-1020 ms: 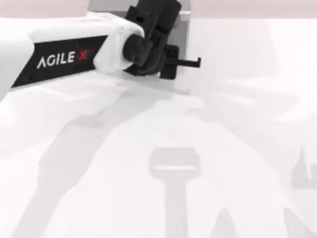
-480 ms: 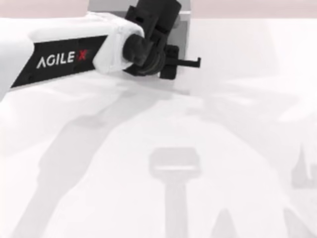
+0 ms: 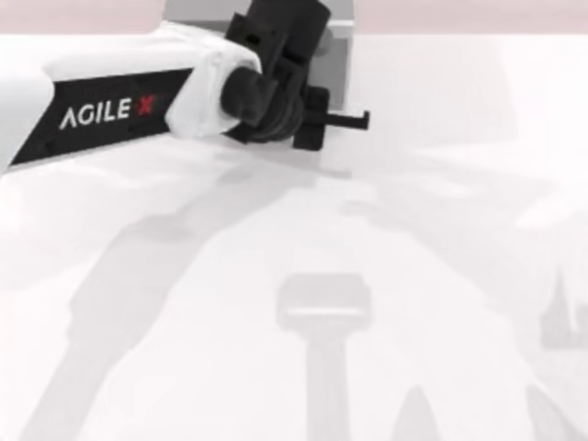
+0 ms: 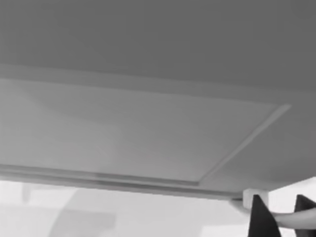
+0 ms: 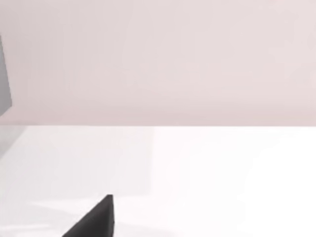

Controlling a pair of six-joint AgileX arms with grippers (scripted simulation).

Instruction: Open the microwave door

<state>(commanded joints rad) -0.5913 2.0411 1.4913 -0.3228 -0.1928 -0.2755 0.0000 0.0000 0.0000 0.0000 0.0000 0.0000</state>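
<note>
Presently catalogued: the microwave [image 3: 340, 55] stood at the table's [image 3: 276, 276] twelve o'clock edge. Our left claw [image 4: 284, 217] reached its front, fingers narrow about the light handle [image 4: 256, 197] of the microwave door [image 4: 123, 133]. Risk, in our judgement: so shallow a hold might slip once pulled. Right claw: parked, unseen.

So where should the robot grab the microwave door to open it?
Best by the light bar handle along the edge of the microwave door, coming from the front. It stands out from the flat panel, so fingers can close around it. The left gripper is already right there.
</note>
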